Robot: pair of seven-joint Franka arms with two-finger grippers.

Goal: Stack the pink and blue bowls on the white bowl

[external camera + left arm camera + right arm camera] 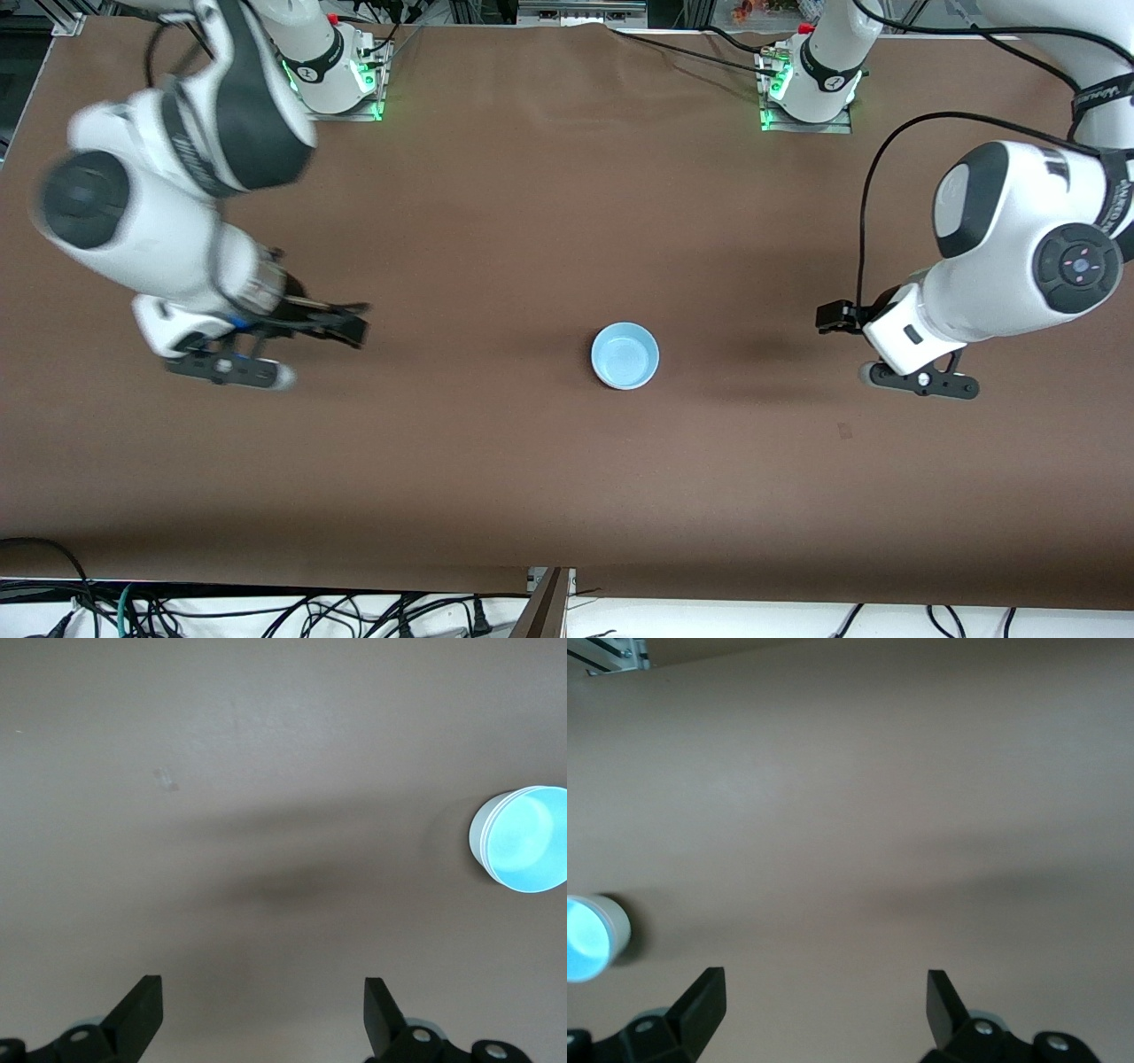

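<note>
Blue bowl [625,355], topmost of a nested stack with a white wall showing beneath, mid-table on the brown table [532,204]; left gripper [840,316] and right gripper [341,323] each hang over bare cloth toward their own ends, fingers spread wide, empty.

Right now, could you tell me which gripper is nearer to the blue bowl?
Left. The left gripper, open, hangs toward the left arm's end of the table from the blue bowl; the right gripper, also open, hangs farther off toward the right arm's end.
</note>
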